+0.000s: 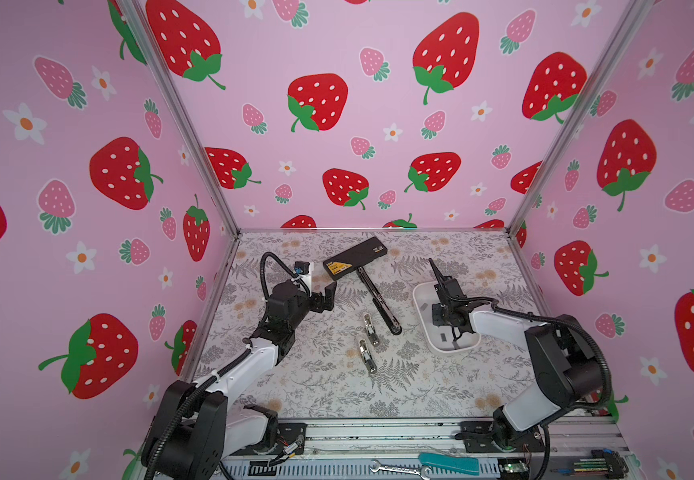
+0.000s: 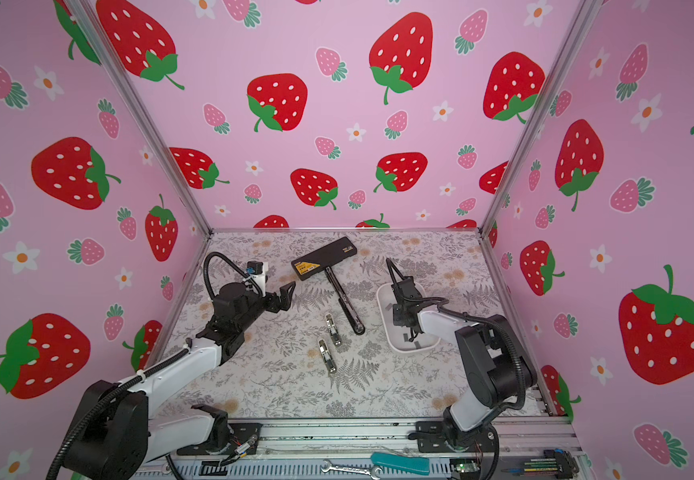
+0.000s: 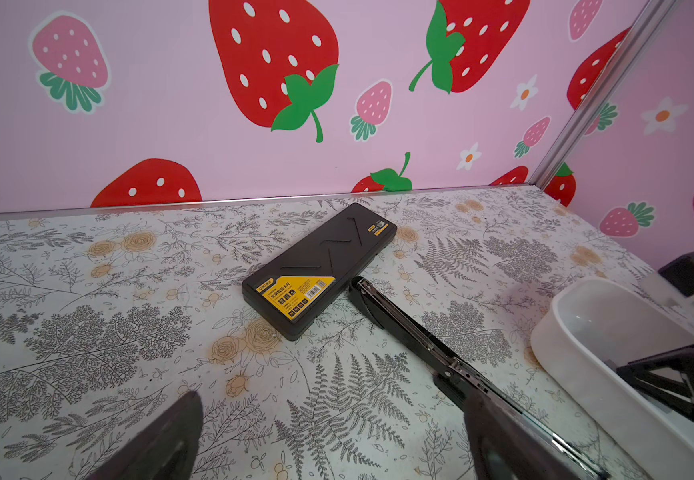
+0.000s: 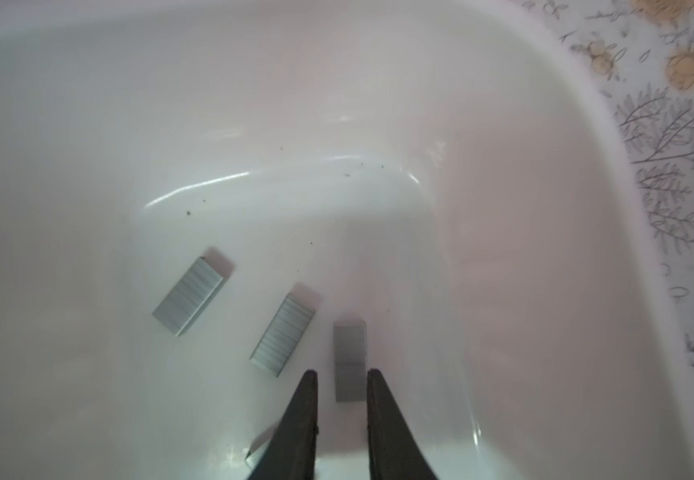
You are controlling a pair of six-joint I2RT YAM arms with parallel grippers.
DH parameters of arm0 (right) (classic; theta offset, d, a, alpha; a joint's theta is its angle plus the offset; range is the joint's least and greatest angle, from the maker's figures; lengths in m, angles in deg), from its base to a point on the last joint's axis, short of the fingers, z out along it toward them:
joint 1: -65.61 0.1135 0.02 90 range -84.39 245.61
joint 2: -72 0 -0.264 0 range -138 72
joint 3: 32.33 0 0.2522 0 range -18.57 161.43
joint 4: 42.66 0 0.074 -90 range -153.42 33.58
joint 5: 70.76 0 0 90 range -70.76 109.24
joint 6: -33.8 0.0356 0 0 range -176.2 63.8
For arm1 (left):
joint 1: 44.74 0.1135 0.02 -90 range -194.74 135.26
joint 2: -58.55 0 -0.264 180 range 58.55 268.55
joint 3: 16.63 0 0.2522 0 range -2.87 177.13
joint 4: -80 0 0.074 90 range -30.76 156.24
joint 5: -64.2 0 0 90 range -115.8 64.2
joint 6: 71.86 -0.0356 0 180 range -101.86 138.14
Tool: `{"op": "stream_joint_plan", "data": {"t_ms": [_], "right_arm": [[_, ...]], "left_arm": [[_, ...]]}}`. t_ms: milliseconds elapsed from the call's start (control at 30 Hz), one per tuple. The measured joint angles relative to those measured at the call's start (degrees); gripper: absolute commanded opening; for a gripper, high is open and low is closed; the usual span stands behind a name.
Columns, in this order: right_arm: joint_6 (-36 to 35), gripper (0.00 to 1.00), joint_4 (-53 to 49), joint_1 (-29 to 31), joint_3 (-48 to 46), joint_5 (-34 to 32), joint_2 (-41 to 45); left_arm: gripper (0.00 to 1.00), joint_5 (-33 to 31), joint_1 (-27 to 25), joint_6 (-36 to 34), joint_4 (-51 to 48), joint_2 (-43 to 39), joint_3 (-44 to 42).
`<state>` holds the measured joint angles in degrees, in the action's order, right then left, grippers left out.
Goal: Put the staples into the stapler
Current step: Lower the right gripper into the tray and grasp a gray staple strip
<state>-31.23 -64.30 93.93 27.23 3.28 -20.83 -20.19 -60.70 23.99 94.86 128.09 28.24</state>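
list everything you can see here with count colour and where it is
table: one, white with grey floral print, cell floor
walls: three, pink with strawberries, around the table
case: one, black with yellow label, back centre
long stapler: one, black, from beside the case toward the front
small staplers: two, silver, table centre
tray: one, white, right side
staples: at least four strips, grey, in the tray
wrench: one, silver, front rail
handle: one, teal, beside the wrench
arms: two, white and black, front corners
left tool: black, open, left of the case
right tool: black, in the tray, jaws slightly apart either side of one strip
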Motion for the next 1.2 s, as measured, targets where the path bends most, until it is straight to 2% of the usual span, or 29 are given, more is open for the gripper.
{"op": "stream_joint_plan", "data": {"t_ms": [667, 833, 1200], "right_arm": [[-0.37, 0.25, 2.29, -1.33, 2.10, 0.63, -3.91], [-0.50, 0.19, 2.60, -1.33, 2.16, 0.96, -4.00], [-0.68, 0.13, 2.67, -1.33, 2.16, 0.96, -4.07]], "left_arm": [[0.99, 0.02, 0.00, 0.09, 1.14, -1.97, -1.49], [0.99, 0.02, 0.00, 0.13, 1.16, -1.99, -1.57], [0.99, 0.04, 0.00, 0.20, 1.16, -2.01, -1.68]]}}
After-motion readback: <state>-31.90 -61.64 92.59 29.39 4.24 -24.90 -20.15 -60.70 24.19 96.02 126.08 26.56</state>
